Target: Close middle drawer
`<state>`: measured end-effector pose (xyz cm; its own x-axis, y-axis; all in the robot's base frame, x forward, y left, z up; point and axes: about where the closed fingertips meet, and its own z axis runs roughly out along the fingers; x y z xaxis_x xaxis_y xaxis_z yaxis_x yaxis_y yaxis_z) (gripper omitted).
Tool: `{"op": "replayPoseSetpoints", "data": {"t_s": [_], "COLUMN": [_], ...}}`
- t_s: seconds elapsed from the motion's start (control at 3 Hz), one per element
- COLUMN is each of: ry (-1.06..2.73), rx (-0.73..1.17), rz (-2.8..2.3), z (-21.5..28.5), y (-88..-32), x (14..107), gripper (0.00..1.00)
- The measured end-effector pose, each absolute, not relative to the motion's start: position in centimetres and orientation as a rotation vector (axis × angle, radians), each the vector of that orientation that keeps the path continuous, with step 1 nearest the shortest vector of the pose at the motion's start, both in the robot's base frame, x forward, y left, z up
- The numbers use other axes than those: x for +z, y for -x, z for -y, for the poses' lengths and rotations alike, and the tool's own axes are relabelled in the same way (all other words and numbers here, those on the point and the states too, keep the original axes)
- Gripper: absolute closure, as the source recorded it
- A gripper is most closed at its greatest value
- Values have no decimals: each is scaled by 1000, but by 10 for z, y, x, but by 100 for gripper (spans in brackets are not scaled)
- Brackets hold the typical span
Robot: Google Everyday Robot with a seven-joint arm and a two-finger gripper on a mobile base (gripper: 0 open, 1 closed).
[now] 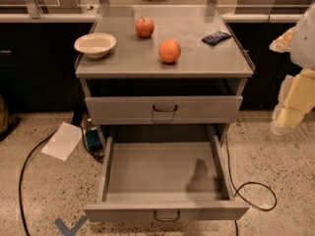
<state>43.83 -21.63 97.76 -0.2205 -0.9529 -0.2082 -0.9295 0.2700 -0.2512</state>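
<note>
The middle drawer (165,173) is pulled far out of the grey metal cabinet (162,70). Its plain grey tray is empty, and its low front panel (123,211) carries a small dark loop handle (166,215) at the centre, near the bottom of the view. My gripper (288,112) is at the right edge of the view, a pale cream and white shape to the right of the cabinet. It hangs above the level of the cabinet top, apart from the open drawer and its handle, and holds nothing I can see.
The upper drawer (164,109) above is nearly shut. On the cabinet top are a white bowl (95,44), an apple (144,27), an orange (170,51) and a dark packet (216,37). Black cables (256,186), a paper sheet (62,140) and a blue box (92,139) lie on the floor.
</note>
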Motion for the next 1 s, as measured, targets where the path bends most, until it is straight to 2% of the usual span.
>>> {"op": "replayPoseSetpoints", "data": {"t_s": [0.67,1.0], "ry": [1734,1776], "rx": [-53,64], "rz": [-2203,-2151], "z": [211,196], "y": [-437,-436], "x": [965,923], "gripper": [0,0]}}
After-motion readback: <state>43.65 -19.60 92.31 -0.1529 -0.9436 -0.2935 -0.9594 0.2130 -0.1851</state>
